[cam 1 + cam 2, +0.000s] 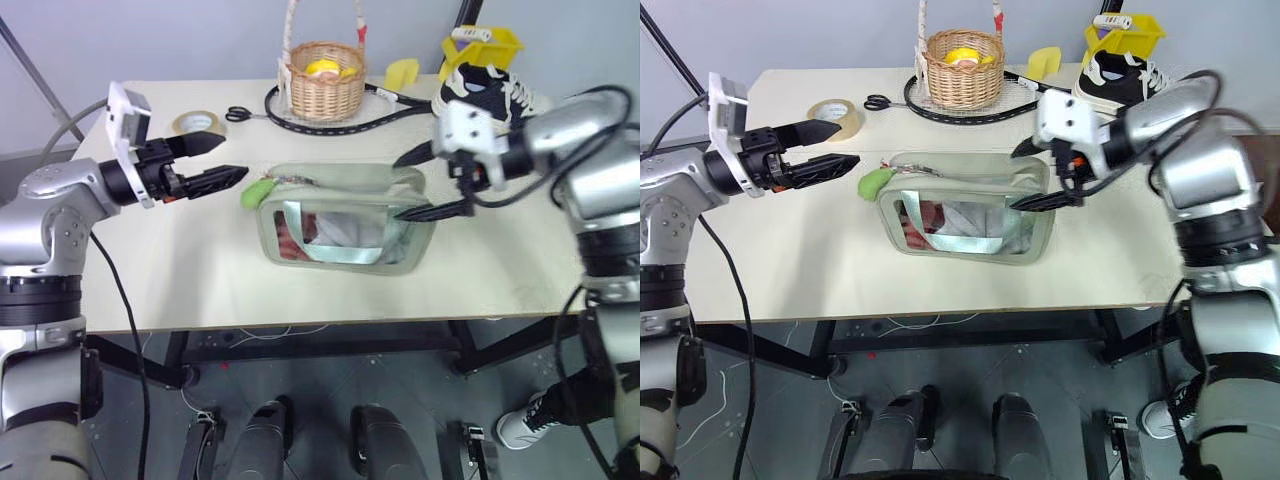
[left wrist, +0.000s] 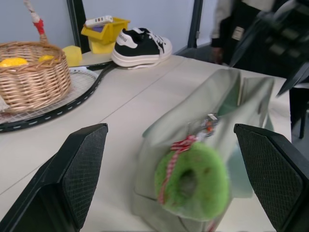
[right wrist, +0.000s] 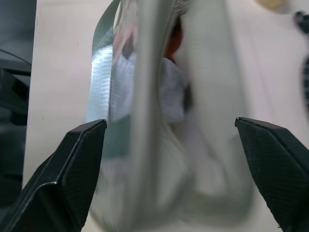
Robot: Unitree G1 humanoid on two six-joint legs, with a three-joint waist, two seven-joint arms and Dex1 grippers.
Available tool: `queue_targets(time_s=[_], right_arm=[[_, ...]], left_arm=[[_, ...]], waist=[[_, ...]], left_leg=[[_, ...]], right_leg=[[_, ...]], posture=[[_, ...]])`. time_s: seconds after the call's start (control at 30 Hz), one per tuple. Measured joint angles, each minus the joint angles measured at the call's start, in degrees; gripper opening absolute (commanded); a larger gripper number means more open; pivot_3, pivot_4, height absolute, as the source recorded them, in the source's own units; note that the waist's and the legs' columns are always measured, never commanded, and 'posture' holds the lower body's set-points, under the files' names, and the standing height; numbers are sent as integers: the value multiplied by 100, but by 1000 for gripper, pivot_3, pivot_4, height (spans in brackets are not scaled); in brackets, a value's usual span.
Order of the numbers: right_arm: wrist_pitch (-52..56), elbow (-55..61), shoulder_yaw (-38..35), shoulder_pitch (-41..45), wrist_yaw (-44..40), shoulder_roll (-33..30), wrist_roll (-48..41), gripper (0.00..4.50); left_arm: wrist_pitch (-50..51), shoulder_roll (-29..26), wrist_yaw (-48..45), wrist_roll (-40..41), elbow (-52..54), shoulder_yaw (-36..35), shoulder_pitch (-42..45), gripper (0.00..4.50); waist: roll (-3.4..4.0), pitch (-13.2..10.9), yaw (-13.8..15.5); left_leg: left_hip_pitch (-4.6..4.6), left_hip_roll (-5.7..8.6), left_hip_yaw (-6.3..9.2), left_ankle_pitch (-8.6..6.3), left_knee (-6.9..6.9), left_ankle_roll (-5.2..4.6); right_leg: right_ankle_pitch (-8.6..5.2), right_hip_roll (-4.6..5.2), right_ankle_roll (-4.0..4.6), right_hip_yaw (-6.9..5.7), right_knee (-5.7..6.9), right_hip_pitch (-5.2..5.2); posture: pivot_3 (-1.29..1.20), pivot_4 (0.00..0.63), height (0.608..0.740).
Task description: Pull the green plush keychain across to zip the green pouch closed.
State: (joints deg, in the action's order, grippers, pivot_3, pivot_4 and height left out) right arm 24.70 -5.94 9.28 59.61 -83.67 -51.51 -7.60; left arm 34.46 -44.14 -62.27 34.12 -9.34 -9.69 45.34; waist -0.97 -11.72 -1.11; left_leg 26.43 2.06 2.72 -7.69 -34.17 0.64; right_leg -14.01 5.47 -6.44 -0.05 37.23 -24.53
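Green pouch point(image 1: 345, 215) mid-table, green plush keychain point(image 1: 257, 192) at its left end, both grippers point(image 1: 222, 160) point(image 1: 420, 183) released, flanking.

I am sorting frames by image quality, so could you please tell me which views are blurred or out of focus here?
Right wrist view: the sage-green fabric pouch is smeared throughout. Left wrist view: the lime-green plush keychain close to the lens is soft, while the black-and-white sneaker behind is sharper. Left eye view: pouch and woven wicker basket read clearly.
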Motion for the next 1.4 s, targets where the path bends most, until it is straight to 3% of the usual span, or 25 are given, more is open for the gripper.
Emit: queue_targets(time_s=[0.07,0.13,0.2,0.37,0.4,0.57,0.63,0.93,1.2,1.4], right_arm=[[66,179,-57,-196,11,-117,-42,4179],[92,235,-48,-385,59,-136,-44,3666],[32,215,33,-548,208,-131,66,2835],[-56,95,202,-599,466,-58,239,239],[-58,80,205,-598,478,-58,247,113],[-103,-76,221,-586,553,-54,289,113],[-126,-96,221,-574,554,-51,288,0],[-118,-96,221,-544,572,-28,284,0],[-86,-90,221,-545,605,-28,284,0],[-86,-80,223,-545,625,43,286,0]], left_arm=[[0,0,-9,-4,-6,0,1,4500],[-7,-1,-22,-30,-7,1,0,4500],[-107,-14,-129,-112,-5,50,-13,4500],[-800,-50,-669,-514,34,489,-265,4500],[-934,-49,-760,-590,27,558,-277,4500],[-1515,61,-972,-925,-106,791,-266,4500],[-1686,244,-962,-1072,-236,912,-252,3969],[-1856,354,-1063,-1109,-412,983,-17,26],[-1579,202,-1242,-966,-468,814,53,26],[-1386,1105,-733,-1012,-517,993,859,26]], waist=[[0,0,6],[0,0,7],[0,0,13],[0,0,22],[0,0,26],[0,0,38],[0,0,43],[0,0,24],[0,0,28],[-2,1,48]], left_leg=[[-2,-2,0,0,-1,0],[-1,-3,-1,0,-2,0],[0,-3,-3,0,-2,0],[2,-3,-10,1,-1,1],[2,-3,-10,1,-1,1],[0,-5,-11,1,-3,0],[2,-4,-10,1,-6,-1],[2,-2,-10,1,-6,-1],[2,-3,-9,1,-7,-2],[4,5,-4,1,-27,-2]], right_leg=[[-1,0,2,0,-1,1],[-1,1,4,1,-1,1],[-1,4,4,1,-2,1],[-1,7,4,5,-7,-1],[-1,7,4,5,-8,-1],[-9,9,18,5,-8,2],[-6,9,14,5,-8,3],[0,7,2,4,-7,2],[0,6,2,3,-6,2],[1,8,-1,-4,-8,19]], posture=[[0,150,724],[0,150,724],[0,150,724],[0,150,724],[0,150,724],[0,150,724],[0,150,724],[0,150,724],[0,150,724],[0,150,724]])
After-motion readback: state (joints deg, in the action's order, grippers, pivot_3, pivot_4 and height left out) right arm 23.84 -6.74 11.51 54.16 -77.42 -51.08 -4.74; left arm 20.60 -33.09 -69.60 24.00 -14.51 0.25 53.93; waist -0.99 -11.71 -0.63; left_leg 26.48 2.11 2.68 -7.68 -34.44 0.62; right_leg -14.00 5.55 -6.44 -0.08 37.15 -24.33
